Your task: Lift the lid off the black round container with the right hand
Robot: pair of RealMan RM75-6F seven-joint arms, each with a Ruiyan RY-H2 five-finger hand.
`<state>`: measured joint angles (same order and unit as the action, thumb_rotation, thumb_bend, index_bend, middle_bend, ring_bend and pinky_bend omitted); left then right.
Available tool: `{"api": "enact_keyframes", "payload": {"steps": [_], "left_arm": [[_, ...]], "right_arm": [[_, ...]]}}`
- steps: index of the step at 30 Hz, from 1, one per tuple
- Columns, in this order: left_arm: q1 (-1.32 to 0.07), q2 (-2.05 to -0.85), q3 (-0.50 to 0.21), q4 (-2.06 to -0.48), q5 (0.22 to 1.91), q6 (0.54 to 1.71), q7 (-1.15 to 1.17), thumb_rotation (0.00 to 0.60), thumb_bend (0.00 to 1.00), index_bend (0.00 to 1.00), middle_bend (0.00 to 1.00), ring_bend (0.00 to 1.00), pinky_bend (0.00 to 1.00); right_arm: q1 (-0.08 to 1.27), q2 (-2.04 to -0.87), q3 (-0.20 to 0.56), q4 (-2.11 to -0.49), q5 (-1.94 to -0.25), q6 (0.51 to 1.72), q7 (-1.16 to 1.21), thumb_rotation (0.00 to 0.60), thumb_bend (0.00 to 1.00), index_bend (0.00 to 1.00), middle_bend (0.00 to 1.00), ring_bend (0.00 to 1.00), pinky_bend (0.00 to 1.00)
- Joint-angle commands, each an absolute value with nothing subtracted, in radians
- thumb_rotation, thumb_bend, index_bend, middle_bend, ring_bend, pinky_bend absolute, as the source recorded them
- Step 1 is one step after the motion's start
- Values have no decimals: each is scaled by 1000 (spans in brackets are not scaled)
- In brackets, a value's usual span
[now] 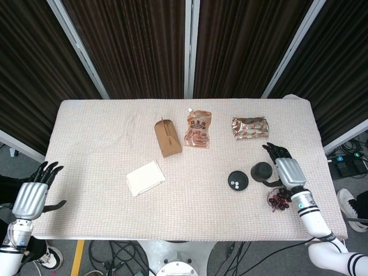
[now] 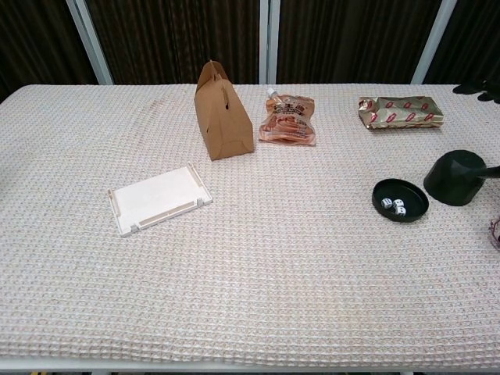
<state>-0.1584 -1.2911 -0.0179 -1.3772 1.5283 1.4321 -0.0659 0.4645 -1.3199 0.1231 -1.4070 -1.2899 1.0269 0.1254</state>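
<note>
Off the worktop's [image 1: 86, 132] 8 o'clock corner, the left hand [image 1: 31, 195] hangs released, fingers spread, grasping nothing. Left to right on the cloth: a white tray [image 2: 158, 198], a brown paper bag [image 2: 223, 113], an orange pouch [image 2: 288, 120] and a foil packet [image 2: 401, 112]. The black round container [image 2: 400, 200] lies uncovered with dice inside — its lid [image 2: 457, 177] stands just beside it at 3 o'clock. The right hand [image 1: 287, 170] draws away from the lid, fingers spread, not clenched.

Open counter [image 2: 258, 258] across front and centre. Crowded at right: lid [image 2: 455, 178] just beside black round container [image 2: 400, 200], red cluster [image 1: 280, 199] near edge. Upright brown bag [image 2: 223, 112], pouch [image 2: 287, 120], foil packet [image 2: 401, 112] line back; white tray [image 2: 159, 198] left-centre.
</note>
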Motion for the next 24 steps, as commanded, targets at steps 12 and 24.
{"api": "enact_keyframes", "payload": {"steps": [12, 24], "left_arm": [[-155, -1272, -25, -1408, 1521, 1440, -38, 600, 24, 141, 67, 0, 219], [-156, -1276, -26, -1401, 1524, 1444, -45, 600, 23, 141, 67, 0, 219]], "right_arm": [[314, -1165, 70, -1588, -1479, 1341, -93, 600, 0, 0, 4, 0, 0], [237, -1231, 14, -1536, -1475, 1369, -148, 600, 0, 0, 0, 0, 0]]}}
